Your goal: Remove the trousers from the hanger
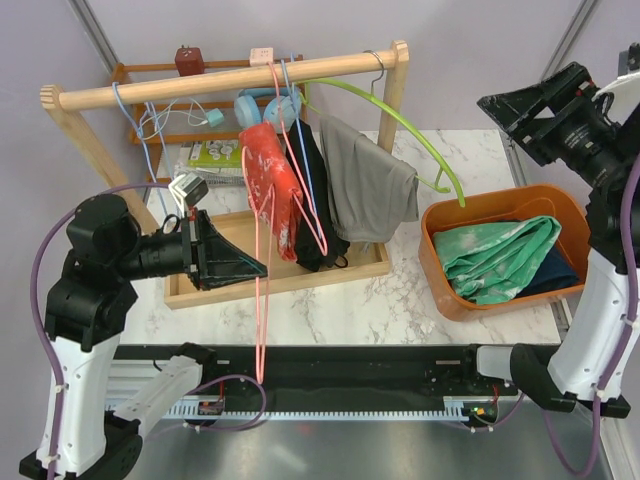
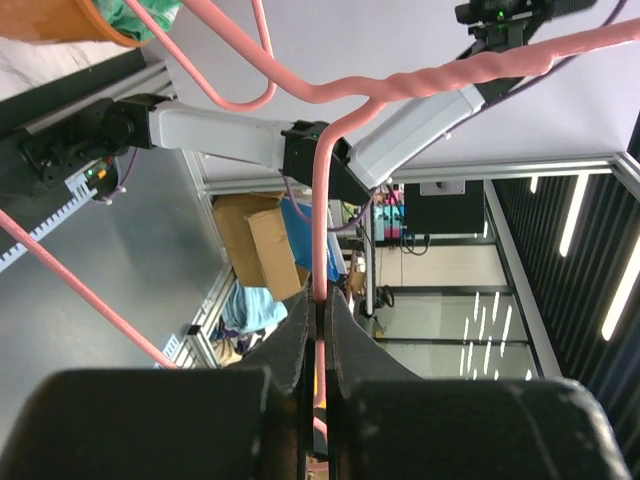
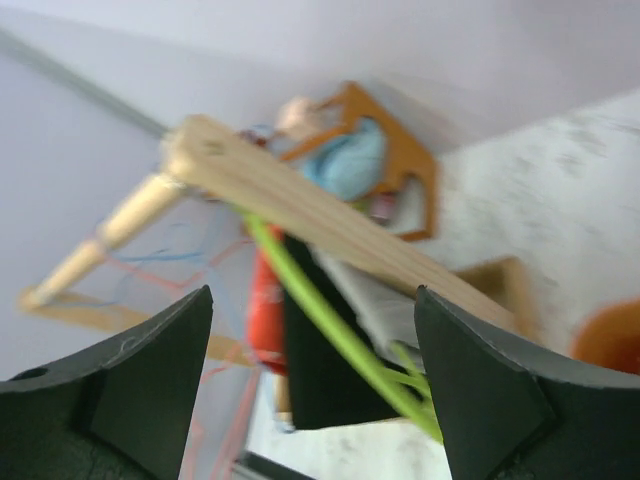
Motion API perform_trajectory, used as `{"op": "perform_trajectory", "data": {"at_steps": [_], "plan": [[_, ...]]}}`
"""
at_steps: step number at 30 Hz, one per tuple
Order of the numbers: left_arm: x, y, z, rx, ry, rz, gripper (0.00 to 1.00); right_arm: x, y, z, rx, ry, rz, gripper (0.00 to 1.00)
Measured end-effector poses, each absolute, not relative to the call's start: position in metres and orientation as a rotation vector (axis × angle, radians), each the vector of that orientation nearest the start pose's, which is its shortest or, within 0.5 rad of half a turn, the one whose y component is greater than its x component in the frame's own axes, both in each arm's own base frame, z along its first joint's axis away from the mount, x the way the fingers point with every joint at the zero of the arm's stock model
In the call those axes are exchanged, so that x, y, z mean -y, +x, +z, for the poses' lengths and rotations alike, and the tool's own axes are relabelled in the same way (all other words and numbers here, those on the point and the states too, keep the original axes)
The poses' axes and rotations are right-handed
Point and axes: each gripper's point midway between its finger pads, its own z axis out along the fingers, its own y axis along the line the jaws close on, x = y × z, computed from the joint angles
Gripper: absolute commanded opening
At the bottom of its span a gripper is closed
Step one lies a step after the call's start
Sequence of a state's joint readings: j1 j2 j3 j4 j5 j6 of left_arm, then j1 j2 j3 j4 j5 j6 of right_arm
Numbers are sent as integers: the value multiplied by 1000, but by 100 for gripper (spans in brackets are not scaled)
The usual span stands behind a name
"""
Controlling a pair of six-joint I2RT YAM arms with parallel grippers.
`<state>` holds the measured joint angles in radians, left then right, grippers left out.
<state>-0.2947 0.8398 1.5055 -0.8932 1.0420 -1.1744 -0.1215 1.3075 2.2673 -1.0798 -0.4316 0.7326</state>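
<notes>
My left gripper (image 1: pixel 255 268) is clenched on the thin pink wire hanger (image 1: pixel 262 300), fingers (image 2: pixel 290 350) pinched flat against the wire. The loops of it that I can see hang bare just below and ahead of that grip. Beyond those fingertips, a red garment (image 1: pixel 270 170), a black one (image 1: pixel 315 200) and a grey one (image 1: pixel 365 185) hang under the round wooden rail (image 1: pixel 200 85); I cannot tell which hanger carries the red one or the black one. Further right, the lime-green plastic hanger (image 3: pixel 325 315) hooks over the rail with the grey garment on it. Well below my right gripper (image 3: pixel 312 330), the folded mint-green mottled trousers (image 1: pixel 500 255) lie in the orange plastic tub (image 1: pixel 437 275), with the dark navy denim pair (image 1: pixel 555 272) tucked beside and under them. So I judge the removal itself done, with only the pink hanger left to put down. My left arm is bent low with its forearm level, pointing right toward the rack. My right arm stands tall, its wrist high above the tub and aimed left at the rail, jaws spread wide and holding nothing.
</notes>
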Motion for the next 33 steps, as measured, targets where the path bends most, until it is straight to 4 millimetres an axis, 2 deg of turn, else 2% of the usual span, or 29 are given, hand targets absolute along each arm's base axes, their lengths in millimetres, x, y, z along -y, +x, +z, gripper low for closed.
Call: {"op": "perform_trajectory", "data": {"at_steps": [2, 5, 9, 12, 15, 16, 17, 18, 19, 20, 21, 23, 25, 27, 29, 30, 32, 33], "plan": [[198, 67, 464, -2140, -31, -1866, 2, -84, 258, 573, -1629, 328, 942, 88], [196, 68, 465, -2108, -49, -1836, 2, -107, 245, 599, -1574, 210, 1100, 88], [191, 70, 466, -2060, -88, -1784, 2, -139, 237, 611, -1576, 63, 1271, 88], [188, 71, 465, -2036, -114, -1760, 2, -184, 229, 610, -1616, -67, 1411, 87], [186, 74, 465, -2016, -144, -1734, 2, -245, 220, 601, -1679, -185, 1521, 85], [186, 77, 465, -2006, -155, -1722, 2, -274, 210, 593, -1716, -242, 1561, 85], [185, 80, 465, -1999, -168, -1710, 2, -292, 206, 585, -1745, -271, 1570, 85], [185, 82, 465, -1996, -176, -1703, 2, -315, 193, 575, -1785, -313, 1587, 82], [184, 84, 465, -1990, -188, -1693, 2, -331, 185, 565, -1817, -337, 1579, 79], [183, 86, 465, -1986, -196, -1686, 2, -344, 175, 556, -1846, -369, 1574, 70], [183, 88, 465, -1978, -207, -1675, 2, -353, 166, 549, -1868, -396, 1568, 65], [181, 92, 465, -1969, -223, -1660, 2, -360, 153, 546, -1871, -421, 1561, 54], [181, 95, 465, -1964, -237, -1648, 2, -359, 140, 547, -1861, -431, 1561, 53], [180, 97, 465, -1957, -249, -1637, 2, -364, 115, 548, -1853, -470, 1578, 54], [179, 99, 464, -1955, -258, -1630, 2, -375, 76, 547, -1849, -559, 1616, 55], [179, 99, 464, -1952, -262, -1626, 2, -383, 51, 544, -1854, -618, 1635, 55], [178, 102, 464, -1948, -273, -1616, 2, -397, 21, 532, -1881, -691, 1628, 56], [178, 102, 464, -1947, -275, -1614, 2, -402, 13, 525, -1899, -713, 1616, 56]]}}
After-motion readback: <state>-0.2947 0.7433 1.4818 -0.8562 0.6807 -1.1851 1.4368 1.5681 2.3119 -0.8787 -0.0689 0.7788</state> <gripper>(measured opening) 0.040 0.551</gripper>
